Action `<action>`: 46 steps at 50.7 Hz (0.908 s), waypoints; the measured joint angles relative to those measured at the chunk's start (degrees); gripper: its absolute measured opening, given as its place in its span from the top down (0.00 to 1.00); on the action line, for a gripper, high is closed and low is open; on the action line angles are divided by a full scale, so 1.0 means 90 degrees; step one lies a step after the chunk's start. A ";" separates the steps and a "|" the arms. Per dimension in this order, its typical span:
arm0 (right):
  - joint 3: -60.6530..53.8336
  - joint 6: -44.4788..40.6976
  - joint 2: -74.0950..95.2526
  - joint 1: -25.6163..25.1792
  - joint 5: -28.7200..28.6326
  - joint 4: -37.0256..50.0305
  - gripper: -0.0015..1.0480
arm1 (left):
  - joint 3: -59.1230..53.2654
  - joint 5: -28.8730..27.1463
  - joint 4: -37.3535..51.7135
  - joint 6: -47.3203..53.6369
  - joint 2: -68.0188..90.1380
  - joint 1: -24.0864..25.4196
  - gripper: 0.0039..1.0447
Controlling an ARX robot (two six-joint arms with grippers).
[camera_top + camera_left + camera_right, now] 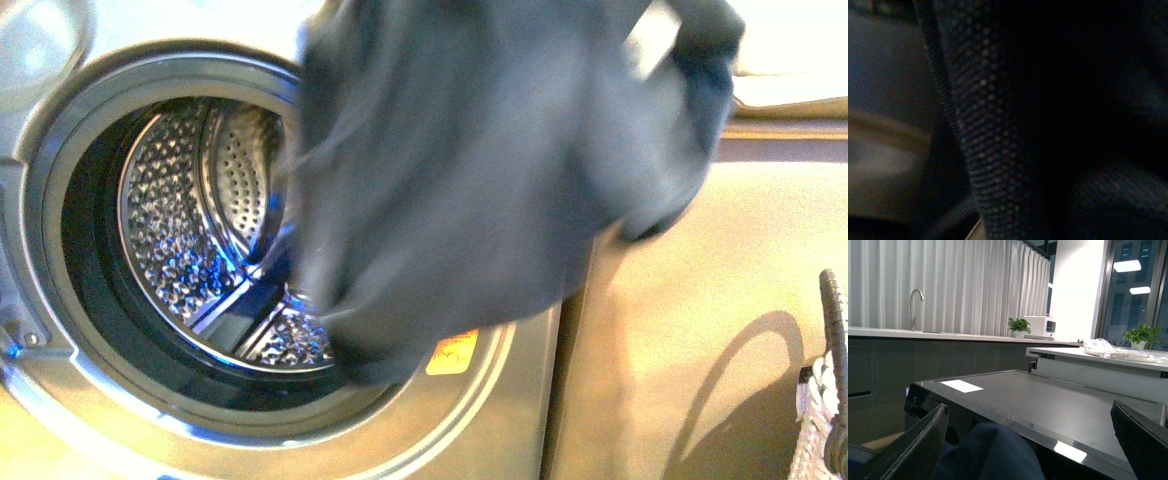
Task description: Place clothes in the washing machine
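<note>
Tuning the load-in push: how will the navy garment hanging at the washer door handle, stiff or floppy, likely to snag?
Probably very floppy: the navy garment hangs in soft folds with no shape of its own. Likely light and swingy, since it shows blurred. It may drape on the washing machine porthole rim rather than slide in; its lower end overlaps that rim.

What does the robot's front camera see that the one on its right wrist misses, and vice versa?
Only the front view: the round porthole's perforated steel drum, a yellow sticker, a plain taupe cabinet and a woven wicker basket's edge. Only the right wrist view: the right tool, its dark fingers wide apart, white pleated curtains, a curved metal tap and green potted plants. Both: the dark navy-blue fabric garment and the large silver-grey washing machine.
</note>
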 joint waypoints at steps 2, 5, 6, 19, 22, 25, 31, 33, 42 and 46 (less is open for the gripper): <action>0.0000 0.0000 -0.0010 0.0000 0.0000 0.0000 0.07 | -0.0180 0.0083 0.0036 -0.0012 0.0000 0.0136 0.93; 0.0000 0.0000 -0.0012 0.0000 0.0000 0.0000 0.07 | -0.0447 0.0243 0.0109 -0.0044 0.0000 0.0389 0.93; 0.0000 0.0000 -0.0012 0.0000 0.0000 0.0000 0.07 | -0.0534 0.0313 0.0119 -0.0049 0.0000 0.0464 0.93; 0.0000 0.0000 -0.0012 0.0000 0.0000 0.0000 0.07 | -0.1025 0.1127 0.0146 0.0333 -0.0056 0.1277 0.93; 0.0000 0.0000 -0.0012 0.0000 0.0000 0.0000 0.07 | -0.1027 0.1195 0.0051 0.0481 -0.0056 0.1440 0.93; 0.0000 0.0000 -0.0012 0.0000 0.0000 0.0000 0.07 | -0.1027 0.1236 -0.0165 0.0617 -0.0049 0.1676 0.93; 0.0000 0.0000 -0.0012 0.0000 0.0000 0.0000 0.07 | -0.1008 0.1107 -0.0408 0.0947 0.0134 0.2006 0.93; 0.0000 0.0000 -0.0012 0.0000 0.0000 0.0000 0.07 | -0.1001 0.1001 -0.0481 0.1064 0.0214 0.2072 0.93; 0.0000 0.0000 -0.0012 0.0000 0.0000 0.0000 0.07 | -0.0984 0.0554 -0.0491 0.1389 0.0840 0.2433 0.93; 0.0000 0.0000 -0.0012 0.0000 0.0000 0.0000 0.07 | -0.0954 0.0362 -0.0357 0.1401 0.1132 0.2591 0.93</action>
